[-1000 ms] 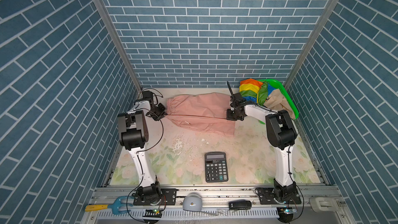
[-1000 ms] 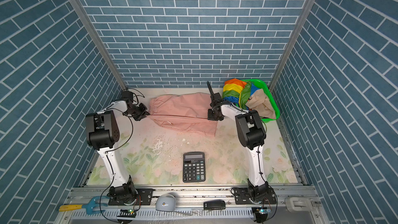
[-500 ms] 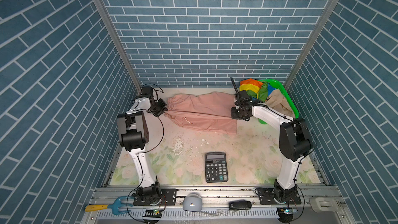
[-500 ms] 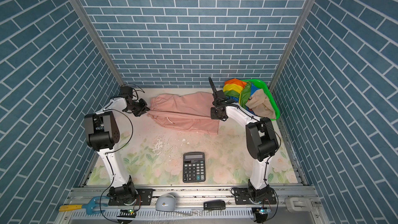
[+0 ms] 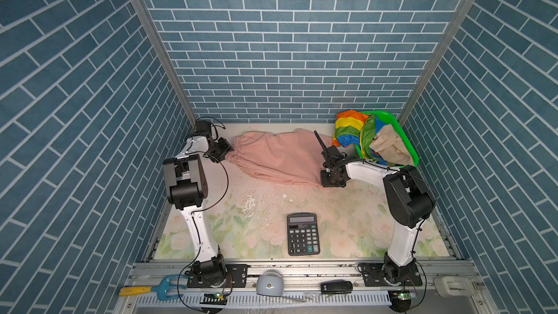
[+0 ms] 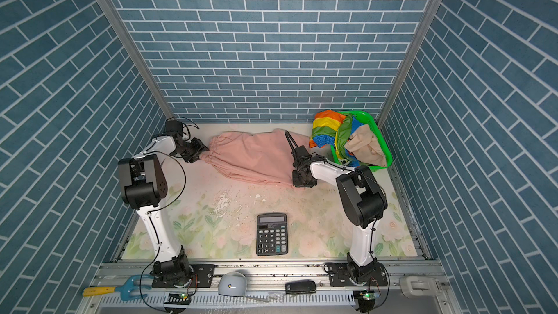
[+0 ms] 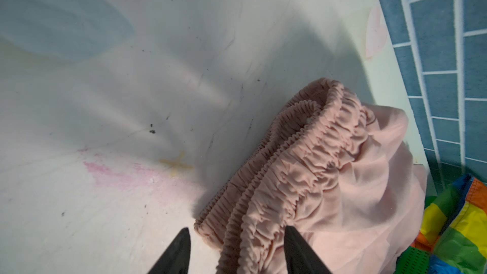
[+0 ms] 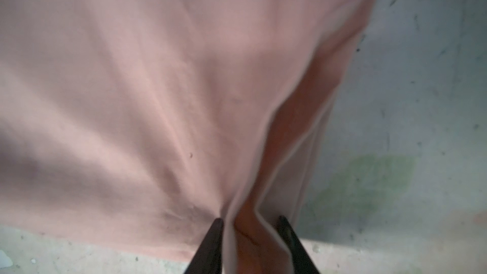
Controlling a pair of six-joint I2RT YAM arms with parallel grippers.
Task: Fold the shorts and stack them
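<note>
The pale pink shorts (image 5: 280,155) (image 6: 253,155) lie flat, doubled over, at the back of the table. My left gripper (image 5: 229,152) (image 7: 236,228) is at their gathered waistband (image 7: 297,159), open, with the band's corner loose between the fingertips. My right gripper (image 5: 324,183) (image 8: 250,218) is at the leg hem, its jaws apart round a loose upright fold of pink cloth (image 8: 158,88). The rainbow-striped shorts (image 5: 350,129) (image 6: 324,129) hang over the edge of the green basket (image 5: 413,154). The beige shorts (image 5: 389,146) (image 6: 363,146) lie crumpled inside it.
A black calculator (image 5: 303,234) lies on the floral mat (image 5: 241,231) near the front middle. White flakes (image 5: 250,203) dot the mat ahead of the shorts. Brick walls close in at the back and both sides. A yellow-handled blue tool (image 5: 151,289) and small devices sit on the front rail.
Both grippers were shut on the ends of the pink shorts and shifted them slightly. Both have now opened, and the shorts rest on the table.
</note>
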